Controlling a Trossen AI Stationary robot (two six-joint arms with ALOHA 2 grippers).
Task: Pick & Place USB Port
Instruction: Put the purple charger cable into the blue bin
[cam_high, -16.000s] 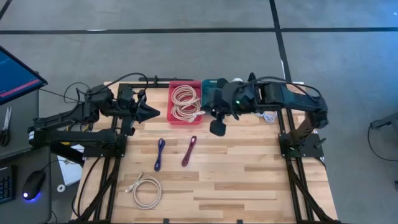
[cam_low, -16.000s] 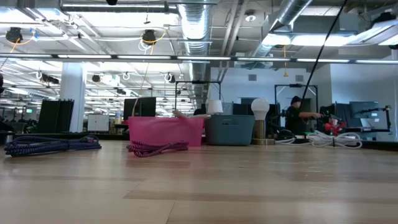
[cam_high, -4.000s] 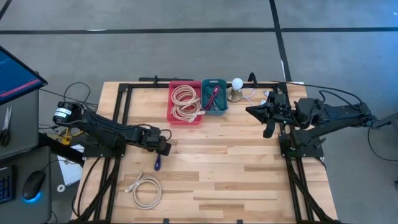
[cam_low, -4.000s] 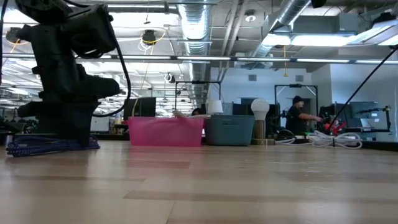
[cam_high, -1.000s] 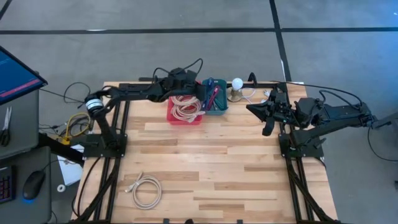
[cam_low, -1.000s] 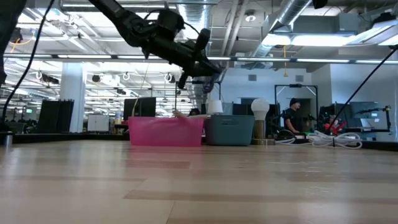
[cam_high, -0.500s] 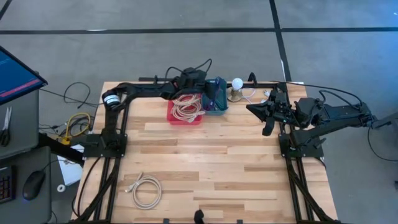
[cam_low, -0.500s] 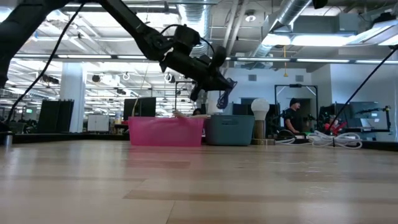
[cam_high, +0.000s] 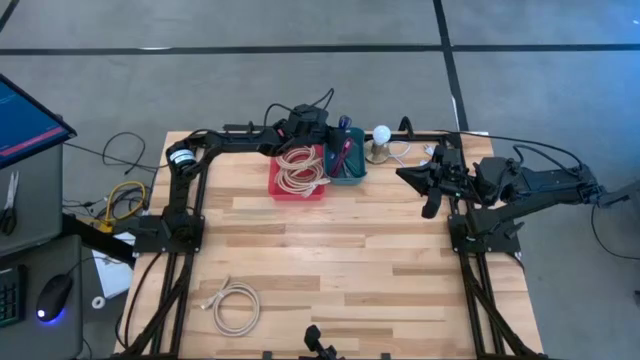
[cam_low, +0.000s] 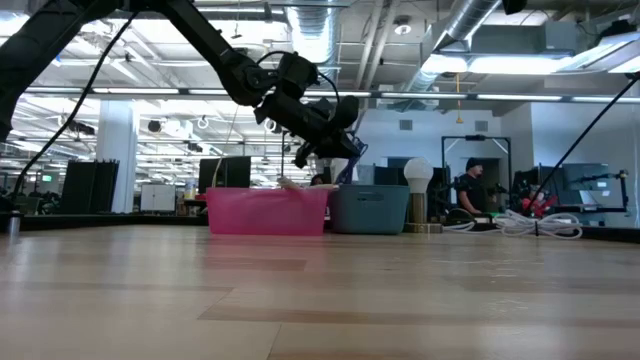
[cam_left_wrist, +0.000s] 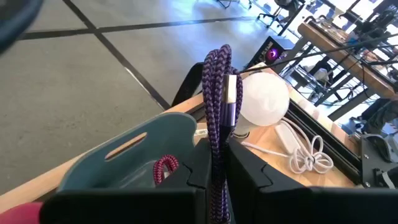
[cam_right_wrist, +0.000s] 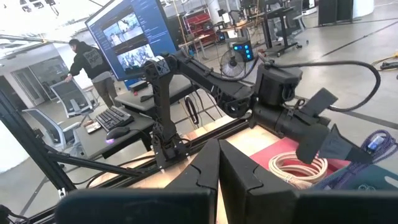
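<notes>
1. purple usb cable (cam_left_wrist: 219, 118) is being gripped by the left hand (cam_high: 335, 140), whose fingers (cam_left_wrist: 196, 175) are closing on the bundle's lower part, with a silver plug end lying along its upper part.
2. left hand is hovering above the teal bin (cam_high: 348, 172) at the far edge of the table (cam_high: 340, 270), with the cable hanging over the bin and not resting in it.
3. low view is showing the same hand (cam_low: 340, 150) raised above the bins, the cable (cam_low: 349, 165) dangling just over the teal bin (cam_low: 370, 210).
4. teal bin is holding a maroon cable (cam_left_wrist: 164, 167), lying inside near the slotted handle wall.
5. red bin (cam_high: 281, 182) is sitting just beside the teal bin, touching it or nearly so, and is carrying a coiled beige cable (cam_high: 299, 165).
6. white bulb lamp (cam_high: 381, 135) is standing just beside the teal bin on the side away from the red bin, with a white cord (cam_left_wrist: 305, 152) looping next to it.
7. right hand (cam_high: 402, 176) is waiting near the table's right edge, well apart from the bins, its fingers (cam_right_wrist: 208, 168) pressed together and gripping nothing.
8. another coiled pale cable (cam_high: 236, 306) is lying on the table near the front left, well apart from everything else.
9. monitor (cam_right_wrist: 127, 37) is glowing in the room beyond, with a person (cam_right_wrist: 90, 59) in a dark top standing beside it, seen from the right wrist view.
</notes>
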